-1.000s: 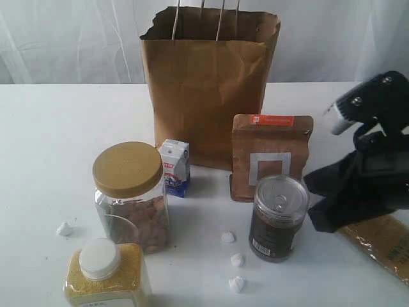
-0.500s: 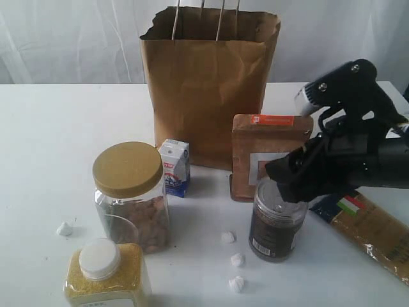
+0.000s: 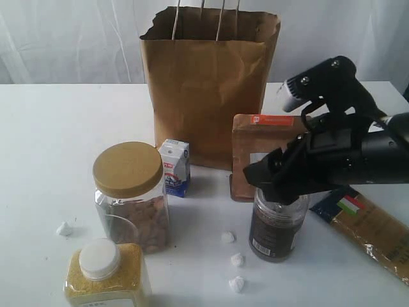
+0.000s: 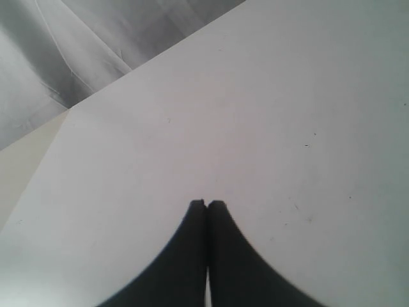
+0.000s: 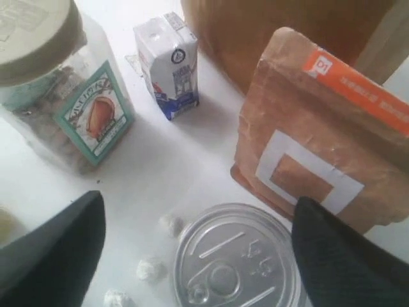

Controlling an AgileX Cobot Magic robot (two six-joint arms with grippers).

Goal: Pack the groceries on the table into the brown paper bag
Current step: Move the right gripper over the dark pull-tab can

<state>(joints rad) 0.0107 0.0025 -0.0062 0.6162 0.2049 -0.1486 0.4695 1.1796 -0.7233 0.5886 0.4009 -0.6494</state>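
left gripper [image 4: 206, 203] pressed together | right gripper [image 5: 201, 246] spread over can [image 5: 238, 263] | pouch [image 5: 319, 147] lettering (on orange) perhaps "01"

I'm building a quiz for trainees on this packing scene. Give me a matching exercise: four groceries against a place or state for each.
1. dark can
2. small carton
3. pasta packet
4. nut jar

a. lying flat on the table
b. gold lid
c. directly below the open right gripper
d. standing by the brown paper bag's base

Pairs: 1-c, 2-d, 3-a, 4-b.
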